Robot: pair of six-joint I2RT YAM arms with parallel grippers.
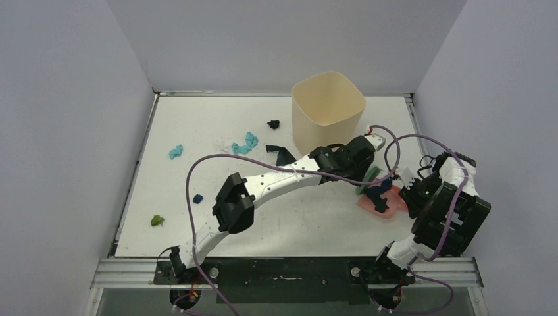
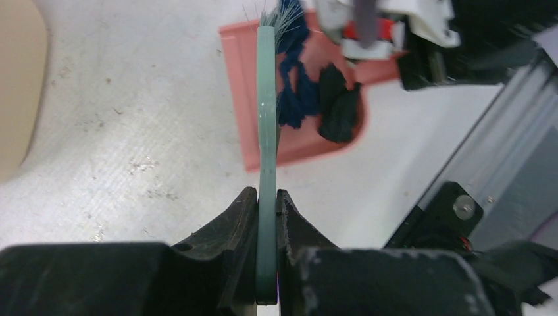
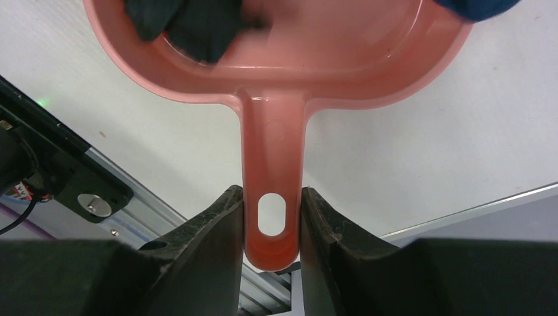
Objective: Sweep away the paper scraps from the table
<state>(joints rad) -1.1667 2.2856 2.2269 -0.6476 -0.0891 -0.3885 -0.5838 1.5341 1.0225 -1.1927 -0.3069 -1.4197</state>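
Note:
My left gripper (image 1: 366, 172) (image 2: 266, 205) is shut on the flat handle of the green hand brush (image 2: 266, 125), whose bristles reach into the pink dustpan (image 1: 389, 205) (image 2: 238, 85). My right gripper (image 1: 412, 192) (image 3: 272, 205) is shut on the dustpan's handle (image 3: 272, 158). A dark blue scrap (image 2: 291, 85) and a black scrap (image 2: 339, 105) (image 3: 197, 23) lie in the pan. On the white table (image 1: 316, 220) lie teal scraps (image 1: 176, 151) (image 1: 249, 143), a white bit (image 1: 227, 143), black scraps (image 1: 273, 124) (image 1: 283, 155), a dark blue scrap (image 1: 197, 198) and a green scrap (image 1: 156, 220).
The beige bin (image 1: 327, 108) (image 2: 16, 85) stands at the back, just behind my left wrist. Metal edge rails (image 1: 283, 266) run along the near side, and another rail (image 3: 460, 214) shows close to the dustpan on the right. Grey walls enclose the table.

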